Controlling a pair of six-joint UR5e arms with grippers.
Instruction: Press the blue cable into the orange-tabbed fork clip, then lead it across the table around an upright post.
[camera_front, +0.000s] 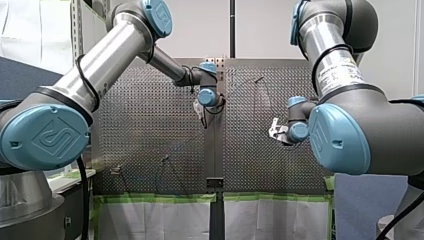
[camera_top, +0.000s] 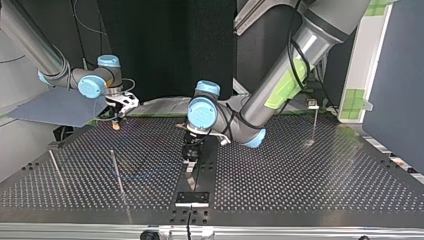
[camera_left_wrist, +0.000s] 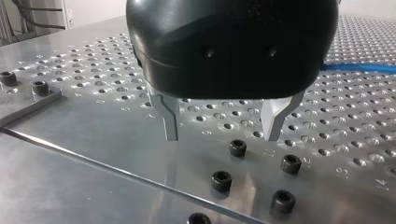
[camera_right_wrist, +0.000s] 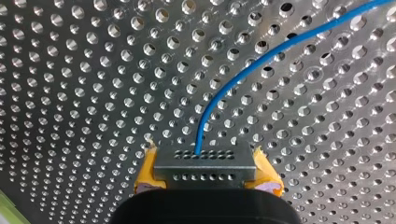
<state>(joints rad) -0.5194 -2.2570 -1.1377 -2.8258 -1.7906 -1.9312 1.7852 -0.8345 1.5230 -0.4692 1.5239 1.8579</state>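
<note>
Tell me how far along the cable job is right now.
Early stage. Done: my right pincer is shut on the blue cable. In hand: it holds that cable close over the perforated table. Remaining: I cannot make out the fork clip or any cable pressed into it, no cable runs around an upright post, and my left pincer hangs open and empty.

The shiny grey metal table full of holes (camera_left_wrist: 84, 163) shines bright white beside my left arm's black gripper (camera_left_wrist: 222, 138). Each hole holds a small dark shadow. Behind the table, the top view is very dark.
</note>
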